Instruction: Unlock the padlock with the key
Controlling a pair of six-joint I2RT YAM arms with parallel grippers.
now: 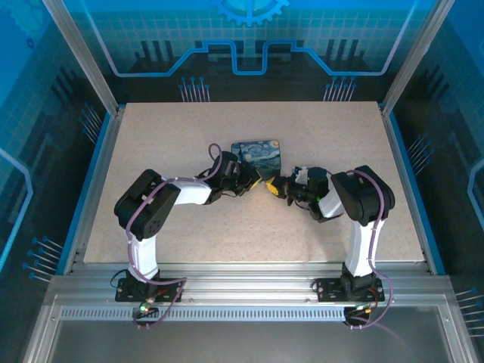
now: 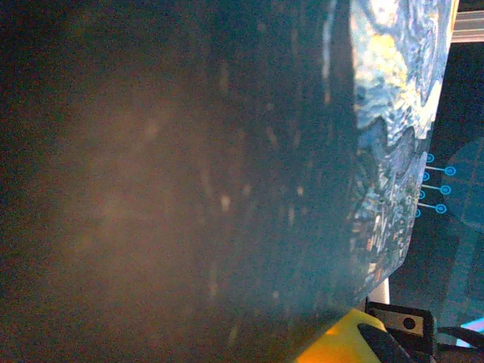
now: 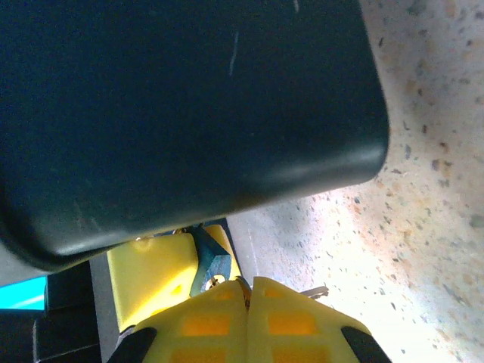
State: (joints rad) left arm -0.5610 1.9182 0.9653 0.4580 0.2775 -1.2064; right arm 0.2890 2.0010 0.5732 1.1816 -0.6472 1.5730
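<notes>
Both arms sat tip to tip mid-frame over the worktop [image 1: 166, 136], just below a Starry Night box [image 1: 255, 151]. The right pincer [image 1: 274, 187] was closed, yellow fingers [image 3: 204, 325] pressed together, a small metal sliver [image 3: 316, 290] beside their tips. The box [image 3: 189, 113], a dark round-cornered body, filled the upper left of the right wrist view, close above those tips. The left pincer [image 1: 255, 180] was at the padlock; open or closed, could not tell.
</notes>
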